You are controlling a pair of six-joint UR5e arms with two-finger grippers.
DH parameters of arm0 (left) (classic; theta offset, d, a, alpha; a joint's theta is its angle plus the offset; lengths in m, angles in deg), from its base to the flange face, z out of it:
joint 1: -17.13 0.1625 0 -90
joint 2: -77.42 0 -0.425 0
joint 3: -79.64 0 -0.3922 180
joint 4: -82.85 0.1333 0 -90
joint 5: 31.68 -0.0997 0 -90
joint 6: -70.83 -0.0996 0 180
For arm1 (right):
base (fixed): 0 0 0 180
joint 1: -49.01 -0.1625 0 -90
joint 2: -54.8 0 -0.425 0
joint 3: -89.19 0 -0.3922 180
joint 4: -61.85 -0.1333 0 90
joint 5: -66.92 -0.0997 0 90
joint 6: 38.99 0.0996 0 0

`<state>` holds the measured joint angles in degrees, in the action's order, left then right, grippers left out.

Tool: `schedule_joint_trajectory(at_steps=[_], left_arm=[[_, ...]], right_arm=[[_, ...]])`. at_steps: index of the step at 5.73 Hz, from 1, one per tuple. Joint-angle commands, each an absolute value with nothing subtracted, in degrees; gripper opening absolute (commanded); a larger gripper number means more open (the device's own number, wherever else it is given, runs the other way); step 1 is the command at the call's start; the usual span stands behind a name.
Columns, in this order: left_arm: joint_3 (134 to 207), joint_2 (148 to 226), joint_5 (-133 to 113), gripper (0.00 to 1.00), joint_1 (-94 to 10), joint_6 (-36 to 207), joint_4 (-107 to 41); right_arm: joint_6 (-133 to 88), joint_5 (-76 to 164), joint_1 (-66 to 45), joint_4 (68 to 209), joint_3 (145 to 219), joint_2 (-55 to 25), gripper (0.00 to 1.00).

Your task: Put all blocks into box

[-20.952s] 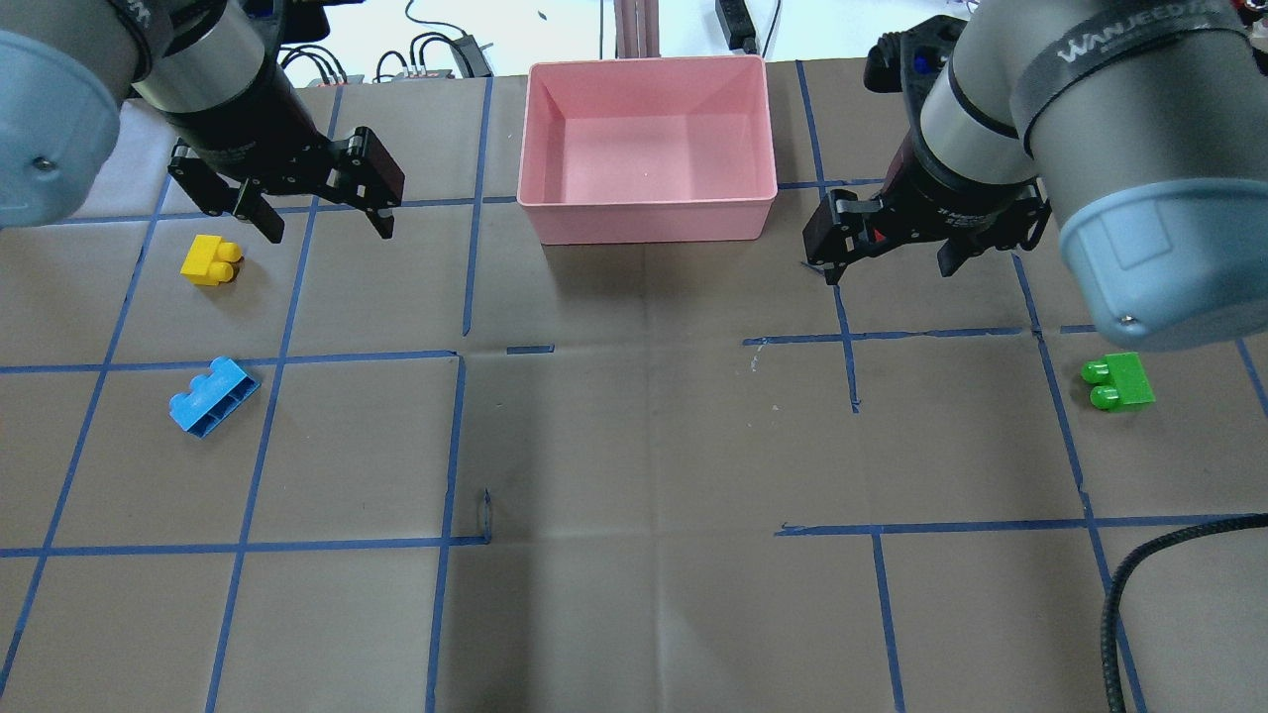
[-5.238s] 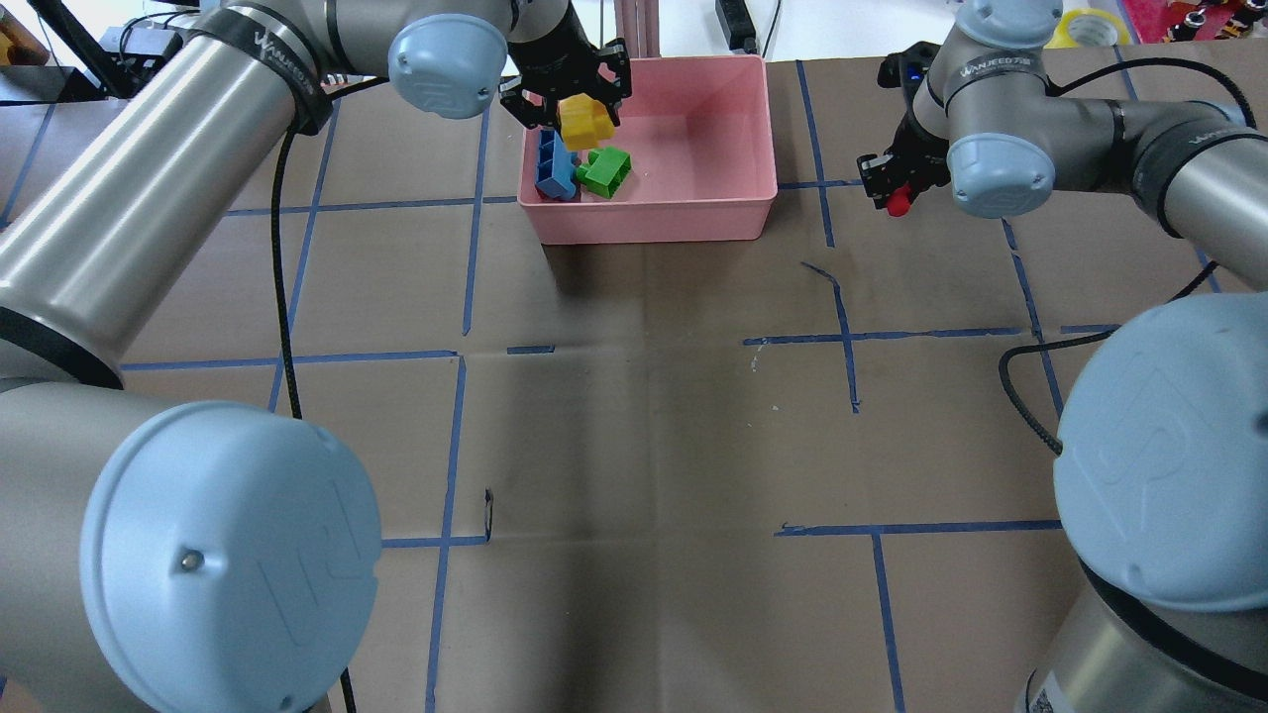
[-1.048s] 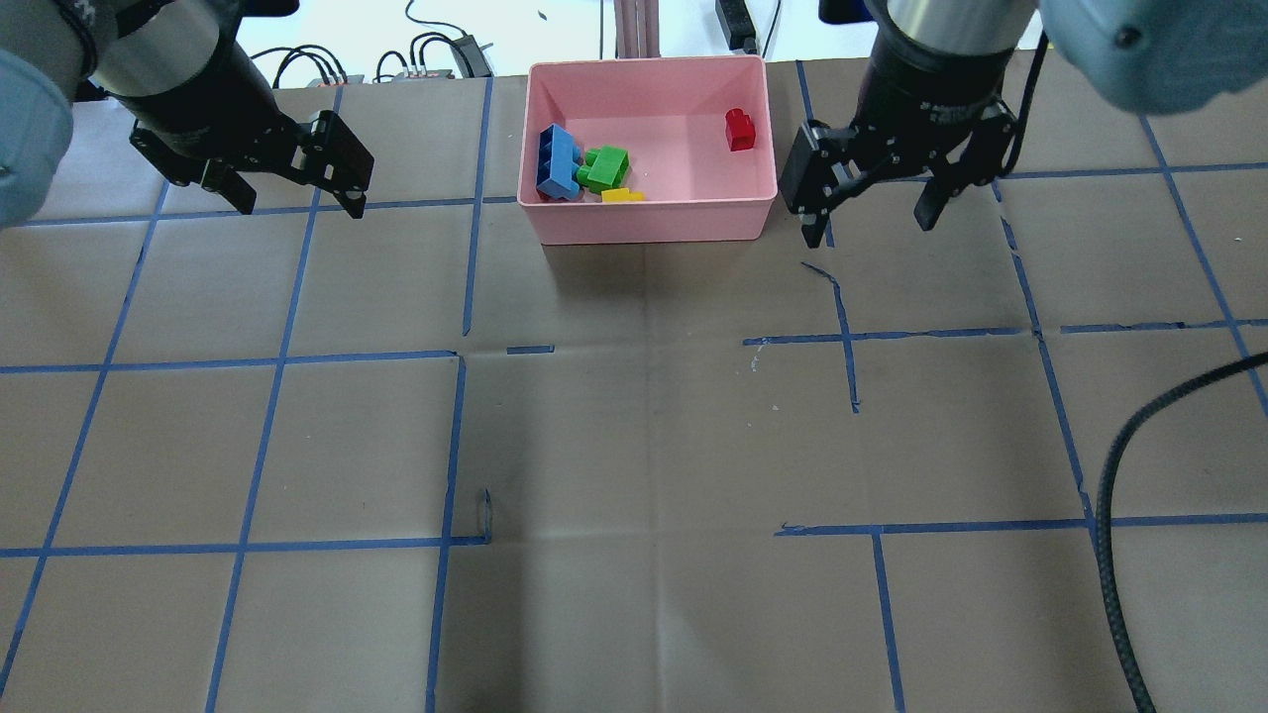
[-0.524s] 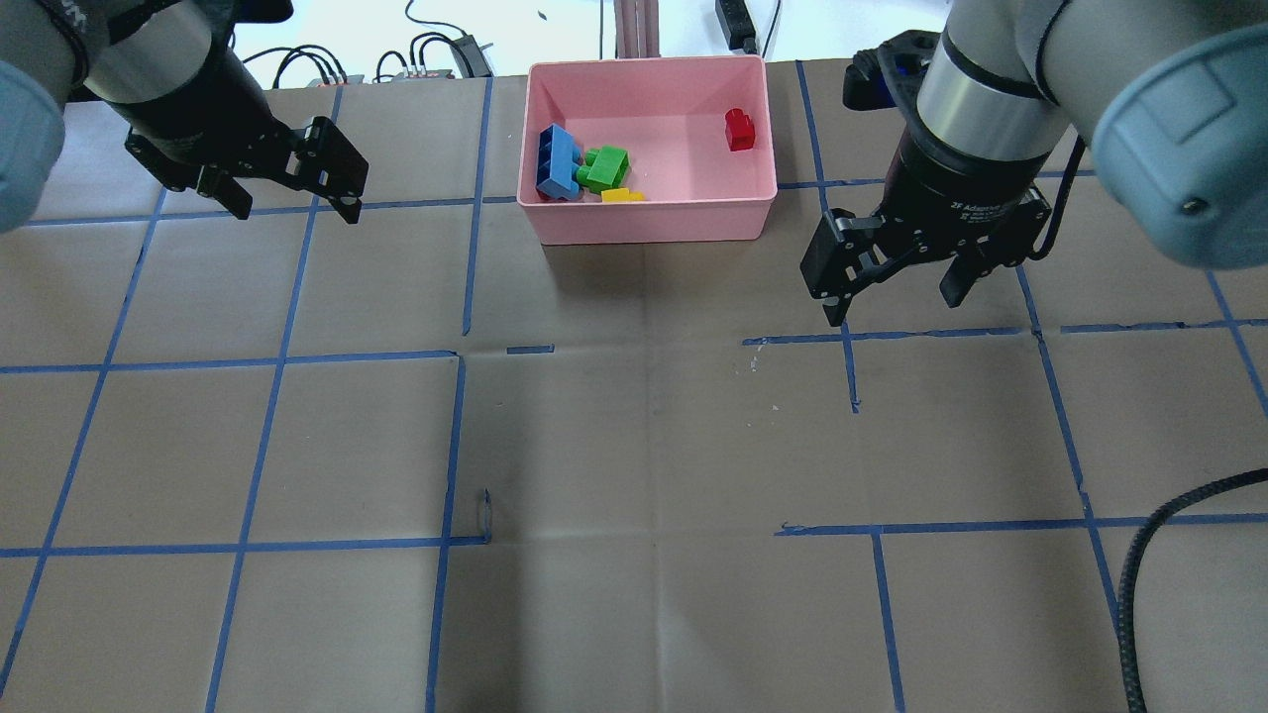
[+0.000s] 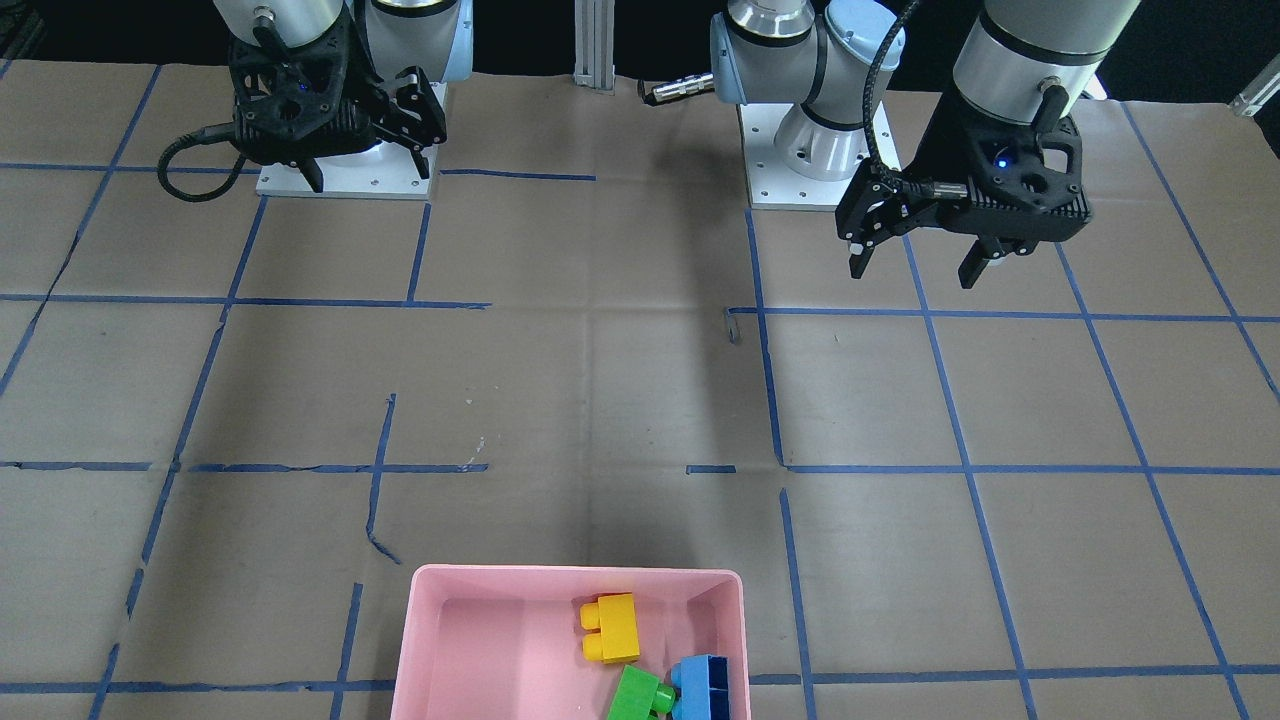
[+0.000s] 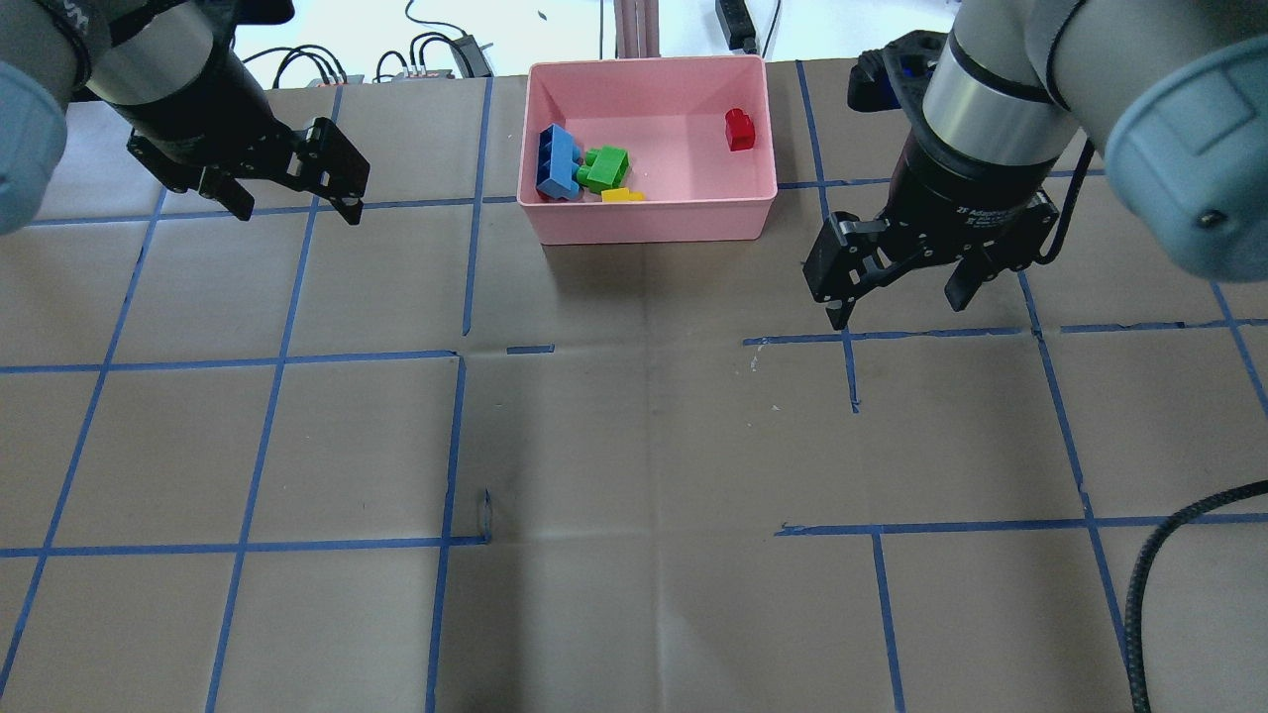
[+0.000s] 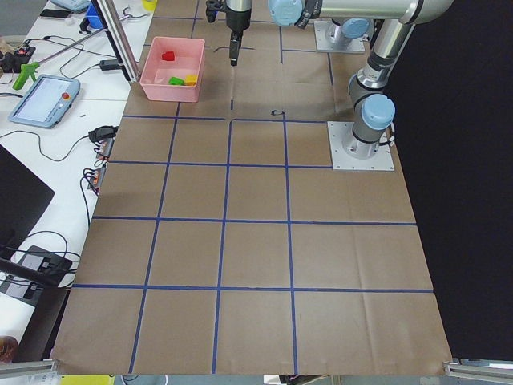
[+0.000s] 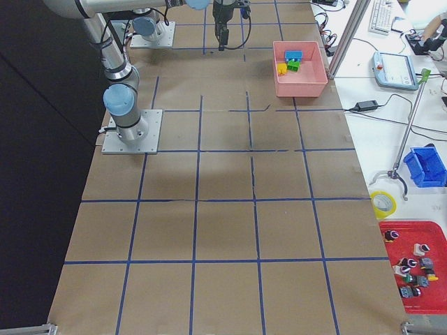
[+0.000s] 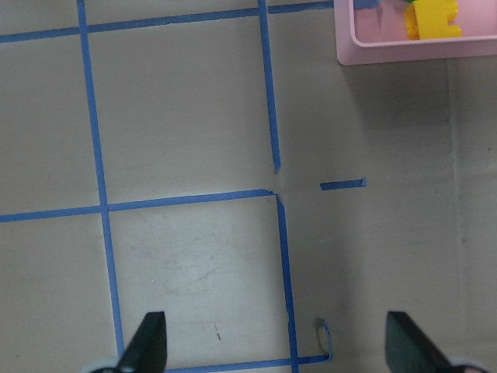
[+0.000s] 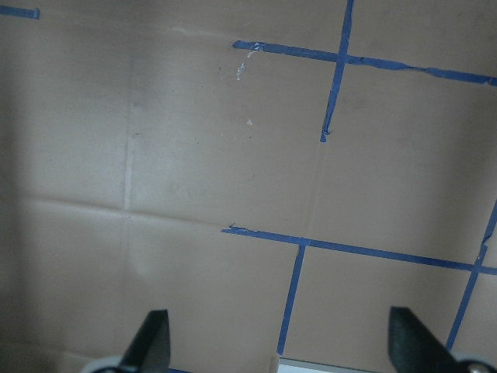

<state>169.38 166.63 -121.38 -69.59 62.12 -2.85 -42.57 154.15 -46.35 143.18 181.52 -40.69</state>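
The pink box [image 6: 649, 216] stands at the table's far middle. In it lie the blue brick [image 6: 557, 163], the green brick [image 6: 604, 168] and the yellow brick [image 6: 622, 196] at its left, and the red brick [image 6: 739, 130] at its right. The front-facing view shows the box [image 5: 575, 572] with the yellow [image 5: 612, 627], green [image 5: 640, 693] and blue [image 5: 705, 685] bricks; the red one is cut off there. My left gripper [image 6: 295, 208] is open and empty, left of the box. My right gripper [image 6: 899, 312] is open and empty, right of and nearer than the box.
Brown paper with blue tape lines covers the table. A black cable [image 6: 1149, 574] curves in at the near right. The left wrist view catches the box corner [image 9: 404, 54] with the yellow brick [image 9: 431, 17]. The right wrist view shows only paper between its fingers [image 10: 151, 338].
My right gripper has drawn back from beside the box toward the robot, still open. The left gripper has hardly moved. The bricks now lie in the box.
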Motion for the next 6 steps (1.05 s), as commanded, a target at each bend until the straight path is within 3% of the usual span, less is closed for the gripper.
schedule_joint_trajectory(at_steps=[1, 6], left_arm=[[169.4, 166.7, -121.3, 0.99, -69.6, 62.1, -2.8], [169.8, 166.5, -121.3, 0.99, -69.6, 62.0, -2.8]], right_arm=[[-42.3, 153.8, -46.3, 143.8, 183.9, -41.5, 1.00], [-42.2, 153.8, -46.3, 147.8, 184.9, -41.1, 1.00]])
